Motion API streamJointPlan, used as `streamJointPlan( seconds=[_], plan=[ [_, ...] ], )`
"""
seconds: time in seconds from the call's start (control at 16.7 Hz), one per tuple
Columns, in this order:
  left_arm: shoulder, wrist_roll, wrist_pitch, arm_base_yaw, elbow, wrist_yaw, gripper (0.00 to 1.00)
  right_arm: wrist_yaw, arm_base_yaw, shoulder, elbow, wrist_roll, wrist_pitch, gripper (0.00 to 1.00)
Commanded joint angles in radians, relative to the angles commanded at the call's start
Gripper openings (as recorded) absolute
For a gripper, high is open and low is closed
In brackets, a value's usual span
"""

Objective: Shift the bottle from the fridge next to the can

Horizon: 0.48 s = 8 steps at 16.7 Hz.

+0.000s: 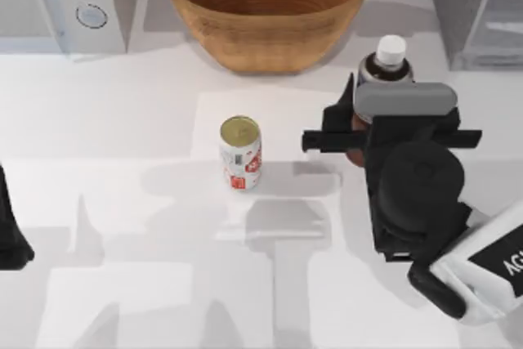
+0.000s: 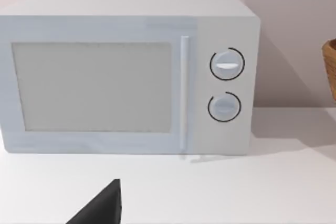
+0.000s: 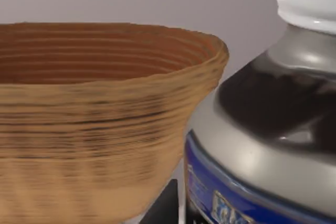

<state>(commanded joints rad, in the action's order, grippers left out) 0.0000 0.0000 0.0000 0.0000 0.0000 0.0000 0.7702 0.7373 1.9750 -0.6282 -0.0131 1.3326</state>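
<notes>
The bottle [image 1: 391, 53] stands upright at the back right of the table, between the basket and the fridge [image 1: 482, 6], outside the cabinet. Its white cap and dark liquid show above my right gripper [image 1: 372, 116], which is shut on the bottle's body. In the right wrist view the bottle [image 3: 262, 145] is very close, its blue label band low down. The can [image 1: 240, 153], white with red marks and a gold top, stands upright mid-table, well to the left of the bottle. My left gripper [image 1: 10, 234] is parked at the left edge, open.
A large woven basket [image 1: 265, 14] sits at the back centre, close to the bottle's left. A white microwave [image 1: 57, 2] with two knobs occupies the back left corner. White tabletop [image 1: 163, 284] stretches between the can and the bottle and along the front.
</notes>
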Motion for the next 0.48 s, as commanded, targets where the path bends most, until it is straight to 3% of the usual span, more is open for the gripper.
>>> streamJointPlan(
  seconds=[0.24,0.48],
  plan=[
    [0.0,0.0,0.0,0.0,0.0,0.0,1.0,0.002,0.002,0.0,0.002,0.001,0.001,0.0],
    [0.0,0.0,0.0,0.0,0.0,0.0,1.0,0.002,0.002,0.0,0.002,0.001,0.001,0.3]
  ],
)
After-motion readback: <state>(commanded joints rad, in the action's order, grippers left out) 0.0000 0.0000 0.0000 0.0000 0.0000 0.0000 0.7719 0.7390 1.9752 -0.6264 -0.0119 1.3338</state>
